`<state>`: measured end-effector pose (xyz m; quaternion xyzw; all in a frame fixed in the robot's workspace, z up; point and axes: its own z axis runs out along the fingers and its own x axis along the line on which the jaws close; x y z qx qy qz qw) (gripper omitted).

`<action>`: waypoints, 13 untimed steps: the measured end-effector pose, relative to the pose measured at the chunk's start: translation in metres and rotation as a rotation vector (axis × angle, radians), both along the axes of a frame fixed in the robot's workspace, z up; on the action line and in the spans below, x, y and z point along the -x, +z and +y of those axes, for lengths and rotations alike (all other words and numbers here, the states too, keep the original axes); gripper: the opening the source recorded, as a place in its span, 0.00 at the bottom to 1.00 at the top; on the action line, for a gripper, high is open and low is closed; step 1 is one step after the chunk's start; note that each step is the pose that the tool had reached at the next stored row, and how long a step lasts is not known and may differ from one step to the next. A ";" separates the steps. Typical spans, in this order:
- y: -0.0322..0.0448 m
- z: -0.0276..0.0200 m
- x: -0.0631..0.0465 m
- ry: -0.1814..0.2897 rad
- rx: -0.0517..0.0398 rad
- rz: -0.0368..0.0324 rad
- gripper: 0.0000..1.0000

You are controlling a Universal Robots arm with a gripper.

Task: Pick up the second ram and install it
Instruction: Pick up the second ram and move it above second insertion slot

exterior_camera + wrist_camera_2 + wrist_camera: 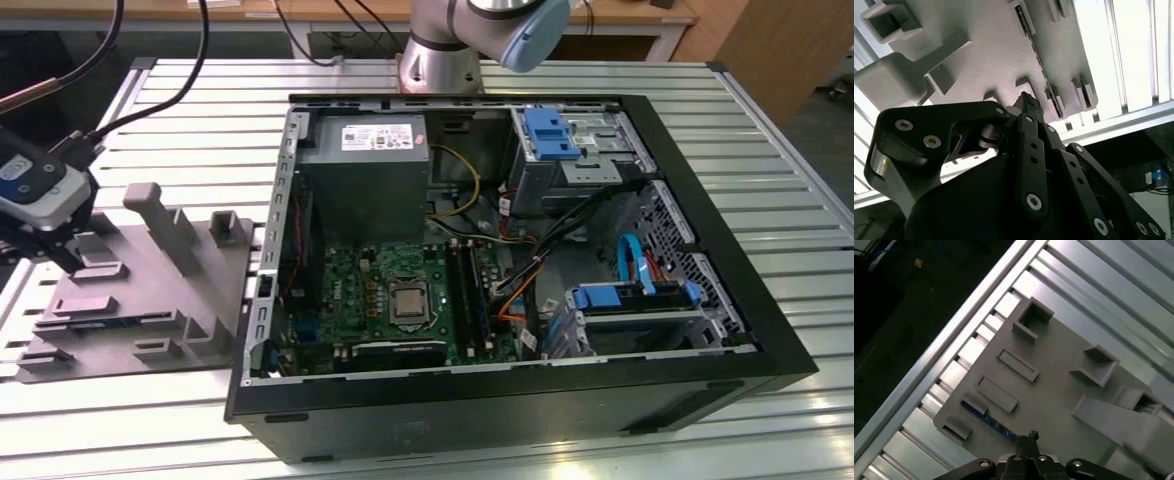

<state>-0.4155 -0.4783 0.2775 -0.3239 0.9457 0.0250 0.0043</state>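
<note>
1. The end effector (62, 262) is hovering over the grey fixture (160, 300) at the exterior view's left, well apart from the open PC case (534, 410).
2. In both wrist views its fingertips (1027, 100) (1032, 436) are pressing together at one narrow tip, so it is closed and holding nothing.
3. The ram (986, 419) is lying on edge in a long slot of the fixture, and it is showing as a thin blue strip between two small grey blocks in the first wrist view.
4. The closed tip is pointing down just beside the ram's nearer end; it is hovering clear of both the stick and the fixture.
5. The fixture is resting on the slatted metal table (747, 120), near the table's edge.
6. Inside the case, the black memory slots (467, 290) are lying beside the processor socket (404, 300) on the green board.
</note>
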 end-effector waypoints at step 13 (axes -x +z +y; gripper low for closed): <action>-0.0062 0.0000 0.000 0.237 -0.0001 -0.0001 0.11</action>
